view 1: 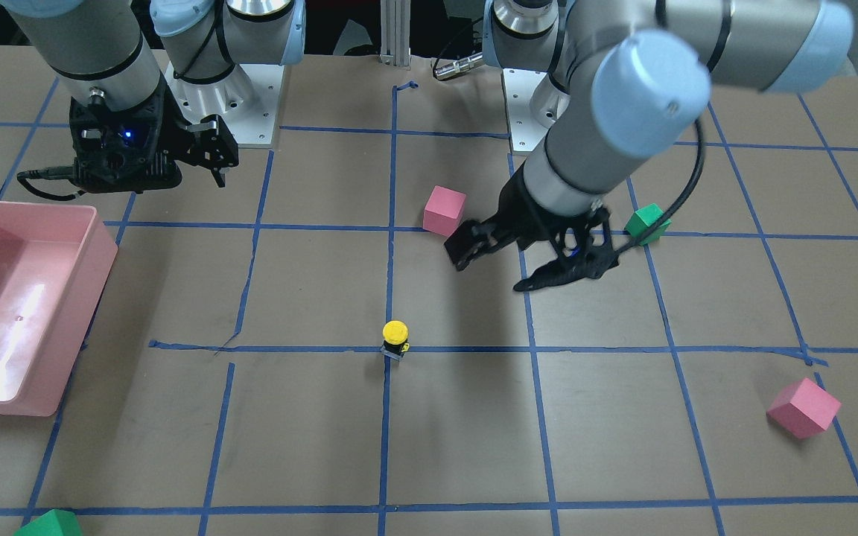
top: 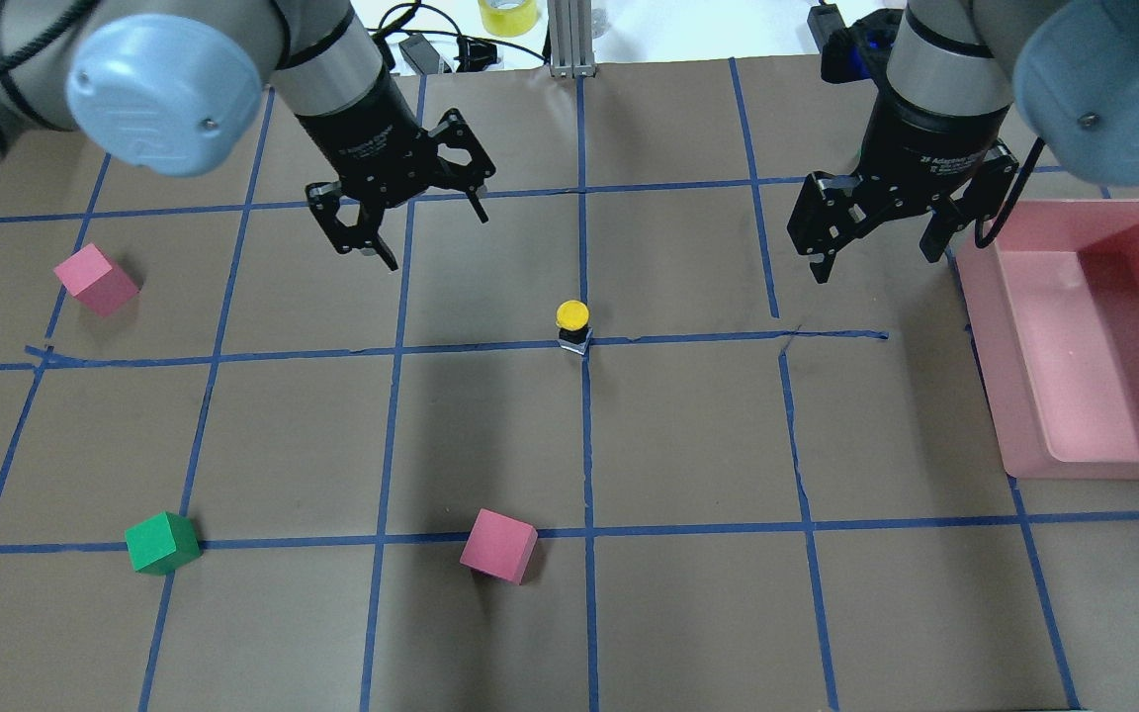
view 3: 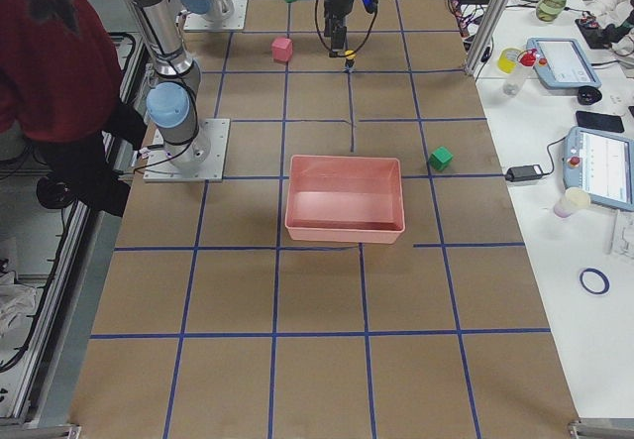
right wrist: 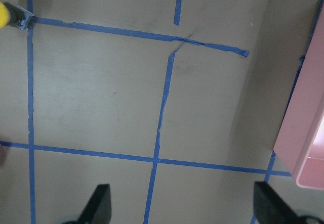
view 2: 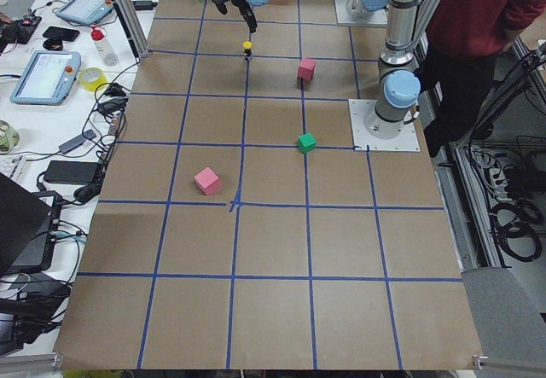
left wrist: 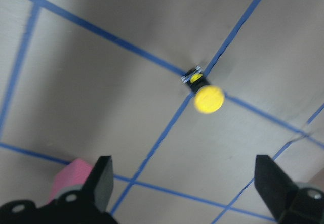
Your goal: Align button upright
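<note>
Near the middle of the overhead frame, I see the button (top: 572, 326) standing on the tabletop (top: 688, 613), right where two blue tape lines (top: 586, 445) cross. Its yellow cap points up, with the black collar and the grey base under it, so it looks upright to me. Nothing touches it.

My left hand (top: 434, 240) hangs in the upper left of that frame, above and to the left of the button and well apart from it. Its fingers are spread wide with nothing between them, and the front-facing view shows it tilted and off the tabletop. Its wrist camera looks down on the yellow cap, a little blurred, above the gap between the two fingertips, with a pink cube showing at the lower left.

My right hand (top: 874, 262) sits in the upper right of the overhead frame, also spread and holding nothing, just beside the left wall of the pink bin (top: 1103, 467). Its wrist camera catches the button only at the upper left corner.

Two pink cubes lie on the tabletop, one (top: 95, 280) at the left edge and one (top: 498, 546) at the lower centre, with a green cube (top: 162, 542) at the lower left. A person in a red top (view 2: 482, 11) stands by the robot base in the side views.
</note>
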Controlling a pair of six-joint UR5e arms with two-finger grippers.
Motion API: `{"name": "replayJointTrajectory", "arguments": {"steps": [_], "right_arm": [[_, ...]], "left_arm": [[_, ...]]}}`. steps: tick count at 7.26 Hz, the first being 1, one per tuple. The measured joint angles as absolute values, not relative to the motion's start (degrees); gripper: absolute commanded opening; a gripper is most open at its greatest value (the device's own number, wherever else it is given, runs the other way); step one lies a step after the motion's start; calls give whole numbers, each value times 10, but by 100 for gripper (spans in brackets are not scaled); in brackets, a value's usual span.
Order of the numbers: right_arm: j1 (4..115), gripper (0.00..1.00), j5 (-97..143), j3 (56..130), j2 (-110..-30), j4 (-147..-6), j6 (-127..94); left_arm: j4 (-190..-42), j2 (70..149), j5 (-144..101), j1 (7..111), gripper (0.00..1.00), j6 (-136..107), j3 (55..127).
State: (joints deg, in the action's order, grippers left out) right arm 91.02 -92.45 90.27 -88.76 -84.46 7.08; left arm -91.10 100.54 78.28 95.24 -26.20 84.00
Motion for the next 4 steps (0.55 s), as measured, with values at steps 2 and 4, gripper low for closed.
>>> {"name": "replayJointTrajectory", "arguments": {"steps": [2,4], "right_arm": [[909,100,-925,903,-888,-845,71],[909,100,-925,903,-888,-845,71]], "left_arm": [[-938,952,808,928,100,-177,843],[-944,917,812,913,100,-134,843]]}}
